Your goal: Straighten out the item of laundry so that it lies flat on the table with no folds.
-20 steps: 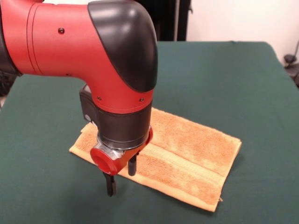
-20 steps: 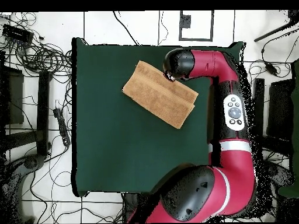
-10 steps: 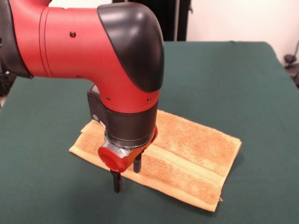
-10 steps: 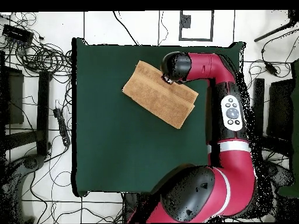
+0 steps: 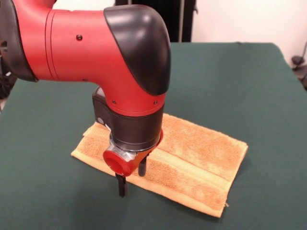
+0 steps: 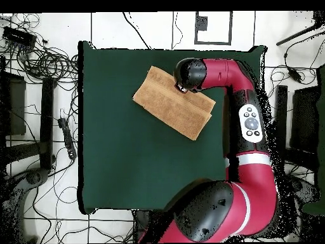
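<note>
The gripper has slid right and down along the towel's near long edge, fingers open and straddling it; the towel, folded double on the table, looks ready for grasping.

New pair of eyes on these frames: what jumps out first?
The big red and black arm, filling the upper left of the front view. Next, the orange-tan towel lying folded in a long rectangle on the green table, set at a slant. The open gripper straddles the towel's near long edge, one finger over the towel, the other over bare cloth.
</note>
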You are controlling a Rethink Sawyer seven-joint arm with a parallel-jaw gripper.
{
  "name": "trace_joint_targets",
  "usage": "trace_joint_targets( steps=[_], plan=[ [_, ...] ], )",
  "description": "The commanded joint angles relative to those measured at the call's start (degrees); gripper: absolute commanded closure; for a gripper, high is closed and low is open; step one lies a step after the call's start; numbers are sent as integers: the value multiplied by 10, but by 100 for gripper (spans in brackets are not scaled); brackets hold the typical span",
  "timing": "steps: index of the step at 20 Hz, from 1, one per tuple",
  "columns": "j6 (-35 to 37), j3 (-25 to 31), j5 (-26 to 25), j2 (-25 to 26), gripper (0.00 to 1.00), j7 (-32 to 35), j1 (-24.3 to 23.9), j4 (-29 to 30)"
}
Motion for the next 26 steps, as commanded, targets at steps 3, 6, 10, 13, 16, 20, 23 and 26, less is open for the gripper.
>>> trace_joint_targets(
  steps=[3,6,10,13,16,20,23,26],
  plan=[
    [-47,-1,-20,15,0,-61,22,68],
    [-45,-2,-22,25,0,-61,26,56],
    [-42,-4,-24,28,0,-62,27,54],
    [-40,-5,-25,27,0,-61,29,56],
    [-36,-3,-24,27,0,-63,30,54],
    [-33,-4,-23,20,0,-58,31,61],
    [-31,-5,-23,17,0,-55,33,64],
    [-28,-7,-23,17,0,-53,35,64]
  ],
)
